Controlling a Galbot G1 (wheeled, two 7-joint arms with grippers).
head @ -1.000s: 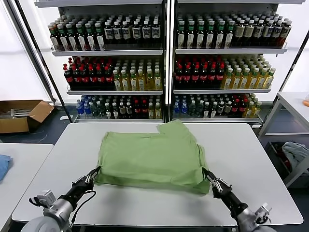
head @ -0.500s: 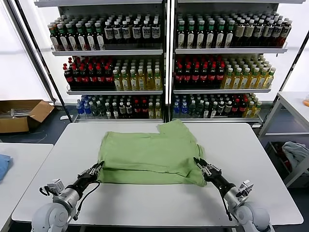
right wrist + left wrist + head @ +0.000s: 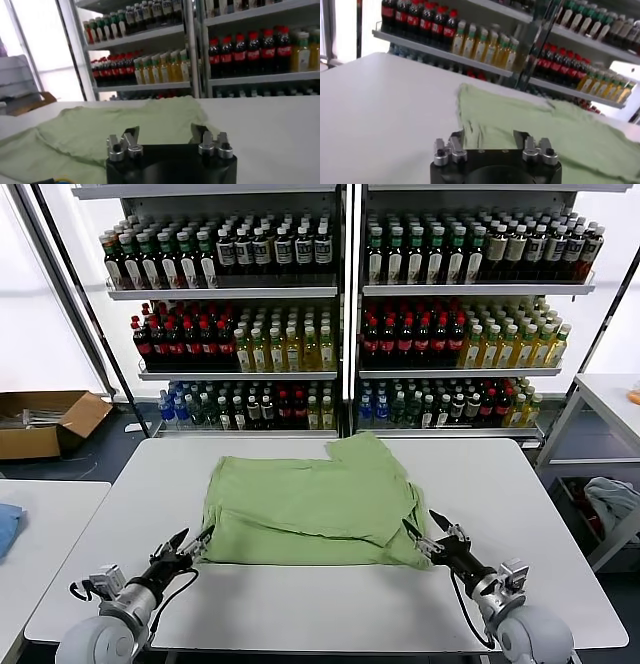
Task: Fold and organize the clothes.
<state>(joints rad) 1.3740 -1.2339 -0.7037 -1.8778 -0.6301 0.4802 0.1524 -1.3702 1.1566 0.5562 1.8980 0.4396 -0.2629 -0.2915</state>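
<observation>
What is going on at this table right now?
A two-armed robot is partway through folding a light green shirt on the white table. The shirt lies flat, its near part doubled over. The left pincer sits open by the shirt's near left corner and the right pincer open by its near right corner, neither holding fabric. Shelves of bottles stand behind.

A white table (image 3: pixel 520 514) fills the foreground, and behind it two tall shelving units (image 3: pixel 348 304) hold rows of bottles (image 3: pixel 270 249) with dark, red, yellow and green contents. An open cardboard box (image 3: pixel 45 422) sits on the floor at the far left, and a second white table (image 3: pixel 45 524) carrying a blue cloth (image 3: pixel 6 527) stands at the left edge. At the right edge stands a white cart (image 3: pixel 600 434) with crumpled fabric (image 3: pixel 612 502) on its lower level.
</observation>
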